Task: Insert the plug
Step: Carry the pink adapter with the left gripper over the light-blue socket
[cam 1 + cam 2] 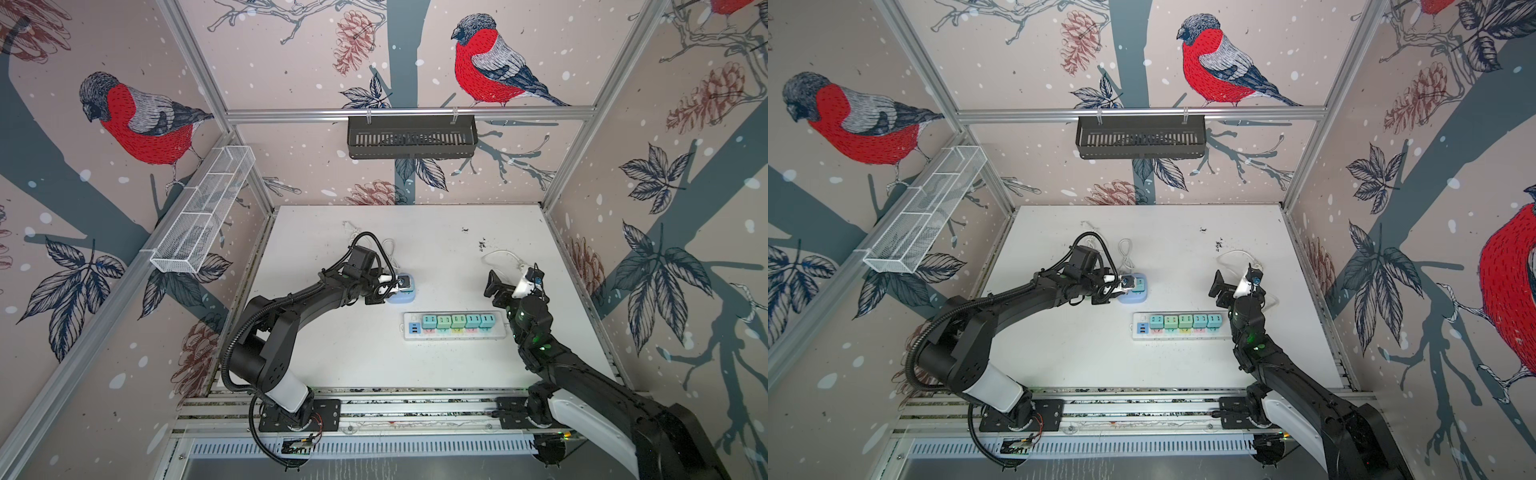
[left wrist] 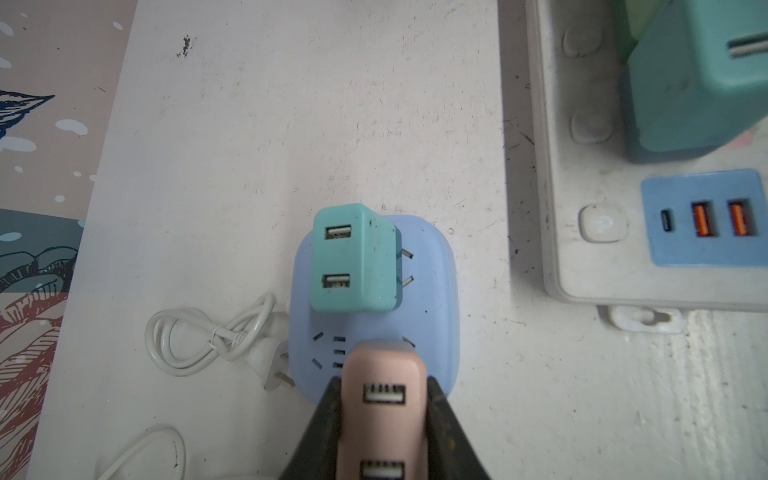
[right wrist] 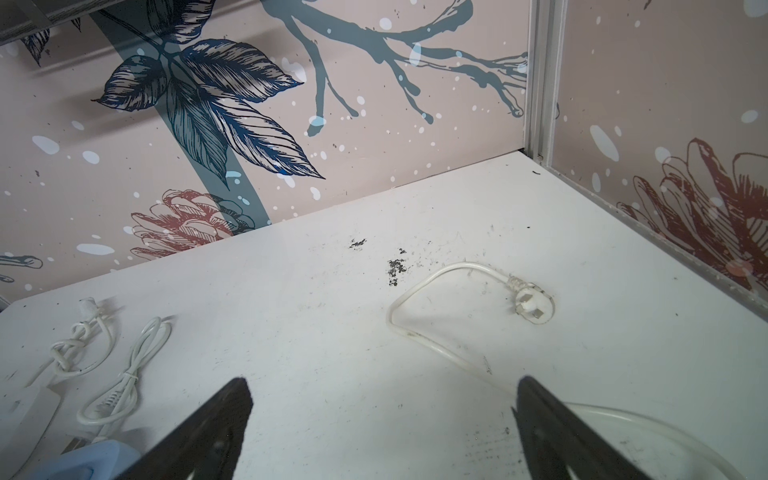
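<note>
left claw (image 2: pixel 382 380) clamps the pink plug (image 2: pixel 380 419) at the blue socket block (image 2: pixel 432 291), mid-frame in both top views. a teal charger (image 2: pixel 353 257) sits on the block. lower right lies the white power strip (image 1: pixel 455 334). further right, the right claw (image 3: pixel 382 382) is spread wide and empty above the table (image 3: pixel 332 311).

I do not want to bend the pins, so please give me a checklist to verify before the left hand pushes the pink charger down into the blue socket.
1. Grip: left hand shut on pink charger: ok.
2. Free slots showing on blue socket, next to the pink charger: ok.
3. Pins lined up with those slots: cannot tell, they are hidden under the charger's body.
4. Space: teal charger stands apart from the pink one: ok.
5. Path: white cord lies beside the socket, not over the slots: ok.
6. Other arm: right hand open, away from the socket: ok.
</note>
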Tool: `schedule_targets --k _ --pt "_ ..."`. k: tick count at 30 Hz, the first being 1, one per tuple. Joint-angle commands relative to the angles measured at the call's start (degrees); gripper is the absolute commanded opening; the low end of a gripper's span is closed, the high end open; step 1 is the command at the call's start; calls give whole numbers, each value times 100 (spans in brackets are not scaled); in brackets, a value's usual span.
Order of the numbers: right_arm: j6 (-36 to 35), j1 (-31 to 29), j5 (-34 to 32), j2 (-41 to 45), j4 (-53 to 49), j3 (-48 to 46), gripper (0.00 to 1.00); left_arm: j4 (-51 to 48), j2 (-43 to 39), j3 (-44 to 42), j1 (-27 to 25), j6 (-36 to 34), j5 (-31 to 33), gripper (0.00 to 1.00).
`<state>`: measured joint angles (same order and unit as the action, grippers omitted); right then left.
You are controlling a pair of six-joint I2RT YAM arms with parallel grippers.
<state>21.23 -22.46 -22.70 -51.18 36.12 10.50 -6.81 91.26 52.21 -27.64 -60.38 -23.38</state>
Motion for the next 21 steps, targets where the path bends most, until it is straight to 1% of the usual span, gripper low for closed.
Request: schedule_targets --k 1,6,10,14,21 --pt "78 2 20 0 157 31 100 -163 -53 -17 62 -63 -379 0" --pt "73 2 29 3 154 31 100 133 -152 -133 118 35 -642 0" --pt "81 -1 38 0 141 33 100 124 -143 -112 158 35 -737 0" --pt "75 3 37 0 142 31 100 184 -140 -130 182 62 -729 0" --pt "68 -4 55 2 146 31 100 246 95 -54 189 74 -761 0"
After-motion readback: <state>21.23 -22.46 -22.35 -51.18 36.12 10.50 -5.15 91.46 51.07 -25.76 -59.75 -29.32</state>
